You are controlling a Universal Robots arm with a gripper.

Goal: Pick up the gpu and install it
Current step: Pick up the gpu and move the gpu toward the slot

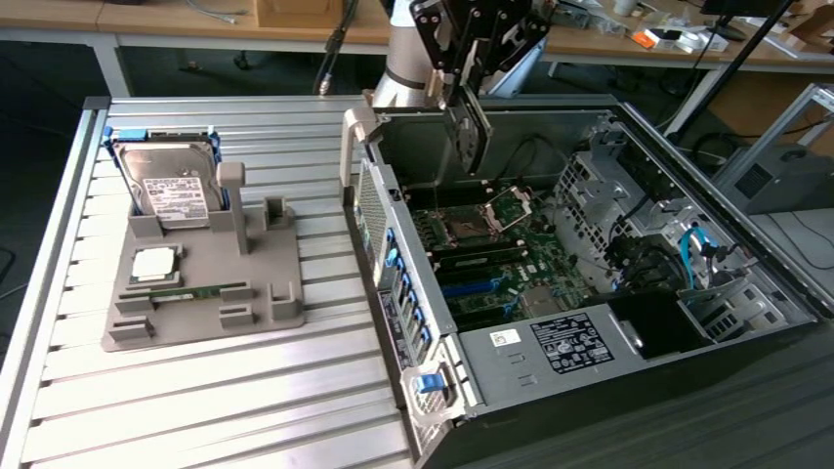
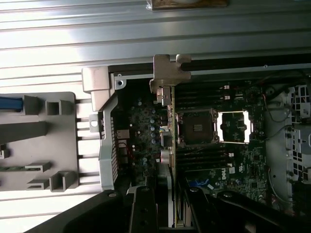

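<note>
Arm (image 1: 404, 76) upright at 12 o'clock over computer case (image 1: 548, 127), gripper (image 1: 470, 83) pointing down, narrowly clamped on gpu (image 1: 472, 137), edge-down above motherboard (image 1: 502, 264)

Card (image 1: 470, 137) I hold: dull silvery metal end plate.
My fingers (image 2: 142, 213): matt black.
Table (image 1: 195, 391): ribbed, shiny metal.
Rack (image 1: 195, 327): matt grey plastic.

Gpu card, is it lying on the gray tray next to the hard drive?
No, the gripper holds the gpu upright above the open computer case.
</note>
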